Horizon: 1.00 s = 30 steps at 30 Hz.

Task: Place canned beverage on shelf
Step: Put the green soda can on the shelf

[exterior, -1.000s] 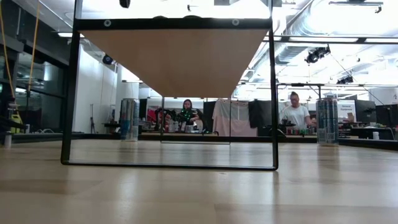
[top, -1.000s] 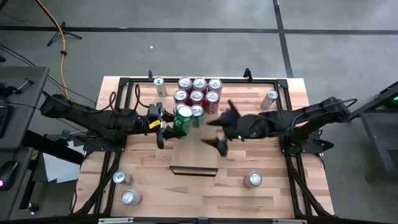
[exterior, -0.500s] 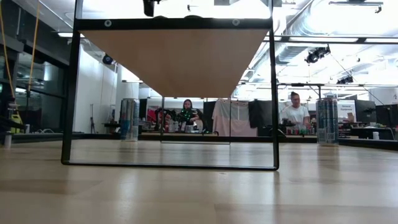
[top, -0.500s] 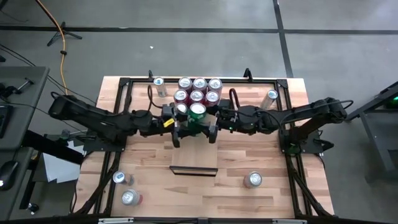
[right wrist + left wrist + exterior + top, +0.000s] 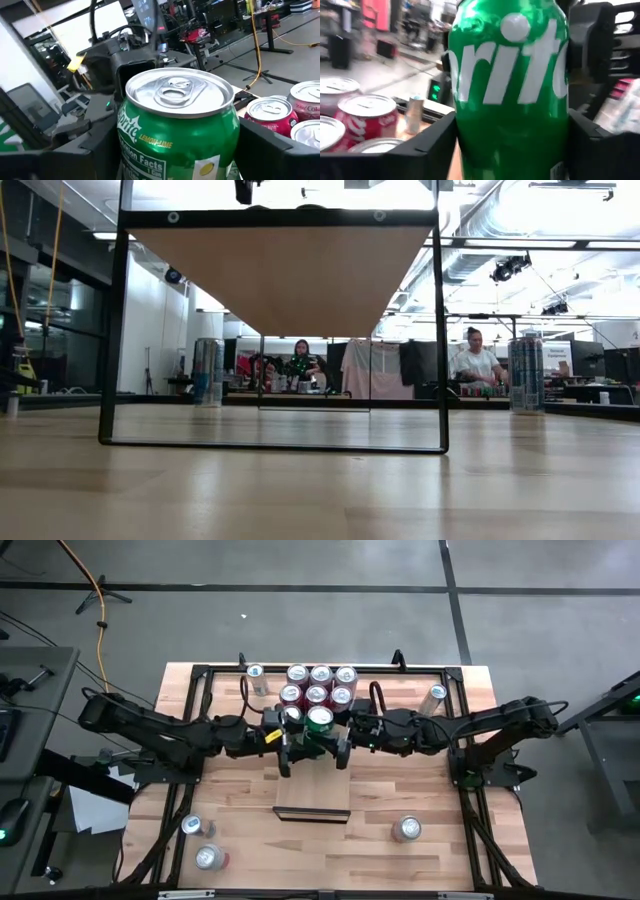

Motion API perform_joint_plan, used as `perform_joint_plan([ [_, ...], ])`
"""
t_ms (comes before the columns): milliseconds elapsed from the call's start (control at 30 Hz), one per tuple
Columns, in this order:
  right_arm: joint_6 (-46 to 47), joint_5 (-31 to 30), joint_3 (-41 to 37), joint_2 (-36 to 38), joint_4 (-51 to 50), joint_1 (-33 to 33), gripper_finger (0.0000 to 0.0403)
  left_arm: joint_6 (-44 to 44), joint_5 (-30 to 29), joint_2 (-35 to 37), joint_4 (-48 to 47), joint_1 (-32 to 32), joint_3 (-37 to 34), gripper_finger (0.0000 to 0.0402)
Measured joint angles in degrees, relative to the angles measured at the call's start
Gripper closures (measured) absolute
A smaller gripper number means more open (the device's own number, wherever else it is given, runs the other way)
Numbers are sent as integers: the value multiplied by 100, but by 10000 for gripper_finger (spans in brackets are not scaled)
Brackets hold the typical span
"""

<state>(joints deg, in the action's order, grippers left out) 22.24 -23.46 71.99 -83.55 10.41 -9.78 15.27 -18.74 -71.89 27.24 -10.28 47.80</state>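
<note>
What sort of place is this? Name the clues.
Probably a robotics lab or workshop in an open industrial hall: exposed ceiling ducts, a person at benches beyond the table, and a yellow power cable trailing over bare concrete floor.

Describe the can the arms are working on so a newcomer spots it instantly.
Look at the shelf in the table's middle, far end, where red cans cluster. At the cluster's near edge stands a green can, between the left gripper and right gripper. It is the green one being held.
</note>
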Motion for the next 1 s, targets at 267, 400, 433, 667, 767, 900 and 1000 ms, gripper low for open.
perform_joint_plan([
  [267, -326, 32, 9, 515, -696, -100, 116, 240, 424, 1134, -1217, 106, -1, 61],
  [400, -283, -103, 6, 870, -2038, -255, 116, 181, 345, 1958, -1675, 96, 0, 59],
  [433, -223, -180, 7, 925, -2341, -309, 116, 116, 306, 2151, -1788, 96, -8, 59],
  [667, 256, -306, -974, 942, -2199, -598, 116, -329, -122, 3009, -2008, 100, -6, 59],
  [767, 237, -300, -1568, 936, -1120, -595, 116, -350, -207, 3134, -2016, 100, -8, 59],
  [900, -234, -702, -1872, 950, -171, -455, 116, -356, -238, 3136, -2050, 100, -6, 59],
  [1000, -518, -929, -1970, 939, -205, -291, 116, -354, -247, 3083, -2162, 100, -8, 59],
])
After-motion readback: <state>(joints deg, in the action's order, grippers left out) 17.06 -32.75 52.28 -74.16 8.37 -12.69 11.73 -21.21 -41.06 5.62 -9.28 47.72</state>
